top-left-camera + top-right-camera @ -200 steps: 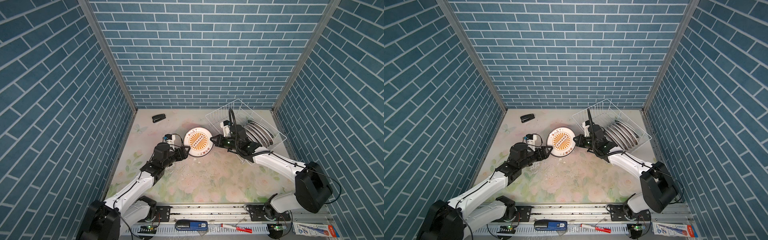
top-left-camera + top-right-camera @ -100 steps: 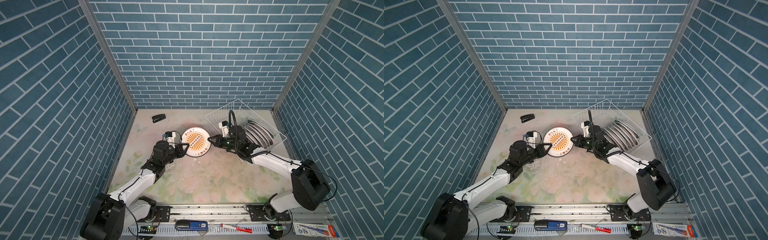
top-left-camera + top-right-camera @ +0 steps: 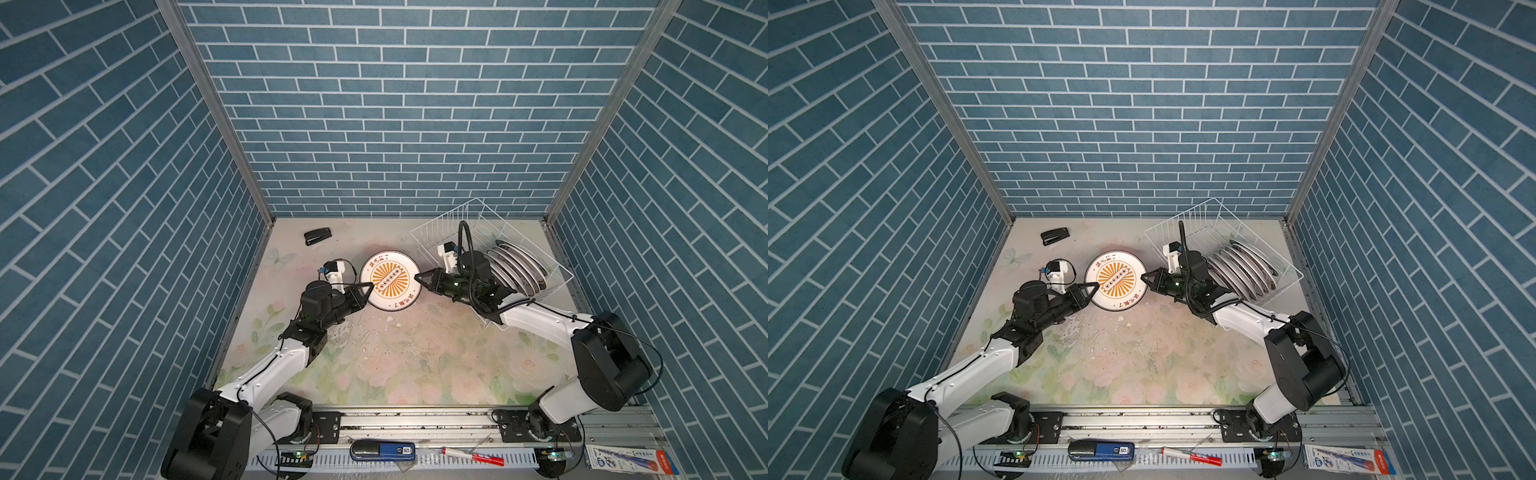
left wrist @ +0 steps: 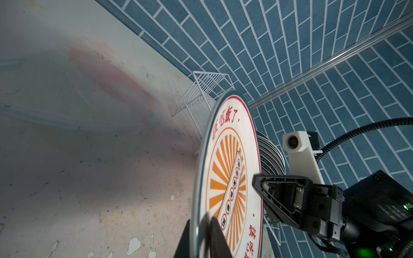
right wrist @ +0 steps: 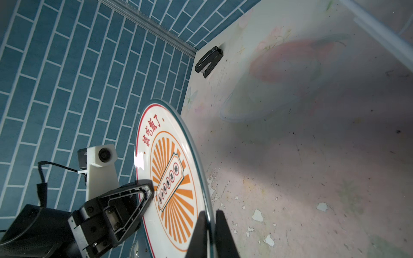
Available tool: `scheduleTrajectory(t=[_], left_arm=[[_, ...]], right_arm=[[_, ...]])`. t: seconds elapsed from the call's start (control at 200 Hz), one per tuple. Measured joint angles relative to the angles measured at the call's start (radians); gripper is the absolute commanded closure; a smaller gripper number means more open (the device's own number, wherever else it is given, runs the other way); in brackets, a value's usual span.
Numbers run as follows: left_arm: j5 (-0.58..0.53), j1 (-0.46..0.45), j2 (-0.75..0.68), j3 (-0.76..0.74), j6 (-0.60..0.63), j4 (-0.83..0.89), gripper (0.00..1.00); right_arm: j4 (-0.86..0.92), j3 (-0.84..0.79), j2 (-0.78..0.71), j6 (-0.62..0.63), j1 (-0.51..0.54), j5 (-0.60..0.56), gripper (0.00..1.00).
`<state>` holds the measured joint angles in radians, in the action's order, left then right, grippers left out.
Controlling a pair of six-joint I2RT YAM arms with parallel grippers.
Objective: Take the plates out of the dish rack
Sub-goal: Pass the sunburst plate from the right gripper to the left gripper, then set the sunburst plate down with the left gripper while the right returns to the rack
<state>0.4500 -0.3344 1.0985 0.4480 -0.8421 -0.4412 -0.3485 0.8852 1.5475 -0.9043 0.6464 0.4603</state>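
While held outside the dish rack (image 3: 438, 227), sunburst plate (image 3: 390, 281): face-up, just beside the rack's near-left corner.
Left gripper (image 3: 370, 286): clamped on the plate rim farthest from the rack.
Right gripper (image 3: 417, 276): jaws narrowly astride the rack-side rim; grip unclear.
Racked plates (image 3: 519, 270): on edge inside the rack, partly hidden by the right arm.
Stapler (image 3: 318, 236): well apart from the rack, on the surface (image 3: 415, 357).

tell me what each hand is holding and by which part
The orange sunburst plate: the left hand is clamped on its rim; the right hand straddles the opposite rim, but whether it grips cannot be told.
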Motion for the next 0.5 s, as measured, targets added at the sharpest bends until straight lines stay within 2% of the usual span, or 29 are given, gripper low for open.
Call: scheduleTrajectory(t=[0.1, 0.185, 0.32, 0.5], left_arm=[[0.021, 0.006, -0.006, -0.006, 0.027, 0.011, 1.00], [0.043, 0.039, -0.029, -0.020, 0.042, 0.045, 1.00], [0.049, 0.134, -0.112, -0.033, 0.066, 0.158, 1.00], [0.013, 0.255, -0.227, -0.013, 0.129, 0.364, 1.00]], right_arm=[[0.011, 0.000, 0.011, 0.011, 0.010, 0.008, 0.49], [0.043, 0.003, 0.010, 0.039, 0.013, -0.002, 0.40], [0.164, 0.032, -0.011, 0.108, 0.016, -0.060, 0.35], [0.458, 0.159, -0.078, 0.263, 0.032, -0.242, 0.32]])
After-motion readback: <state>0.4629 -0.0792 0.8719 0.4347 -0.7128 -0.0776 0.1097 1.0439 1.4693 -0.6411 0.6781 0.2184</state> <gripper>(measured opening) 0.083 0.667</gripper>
